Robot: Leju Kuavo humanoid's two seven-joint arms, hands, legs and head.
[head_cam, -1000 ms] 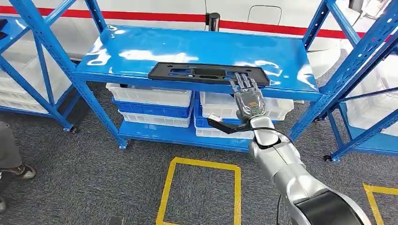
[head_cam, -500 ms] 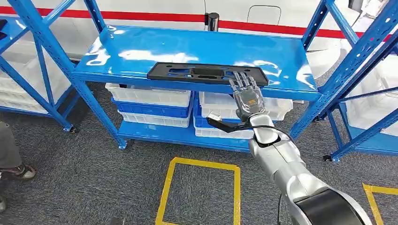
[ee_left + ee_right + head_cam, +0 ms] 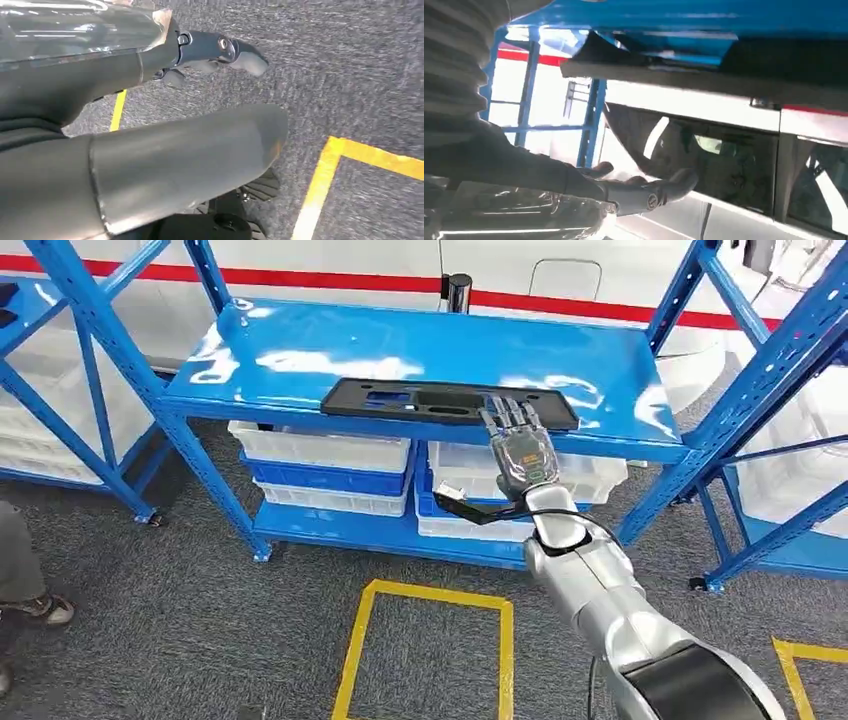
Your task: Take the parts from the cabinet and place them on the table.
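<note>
Lying on the top shelf [image 3: 300,350] of the blue rack, near its front edge: a long flat black part [image 3: 449,402], directly beneath the fingertips of the right hand [image 3: 520,445]. Running lengthwise along that front edge, long axis crosswise to the reaching arm, flat side down, with cut-outs showing blue shelf through the middle. Stretching away from the fingers mostly toward the robot's left, with a shorter end sticking out past them on the right.

Reaching up from below with the fingers [image 3: 508,416] extended and slightly spread, tips resting on the near edge of the part, right of its middle. Not possible to tell whether the thumb is hooking under the part, but fingers open, so merely touching the part, not gripping it. Seen from the right wrist, fingers [image 3: 659,192] lying fairly straight above the dark top side of the part [image 3: 684,80].

Hanging low over grey carpet with yellow tape lines [image 3: 320,185]: the left hand [image 3: 210,52], fingers loosely apart, holding nothing.

Sitting on the lower shelves, below the fingers: white and blue bins [image 3: 320,460].
</note>
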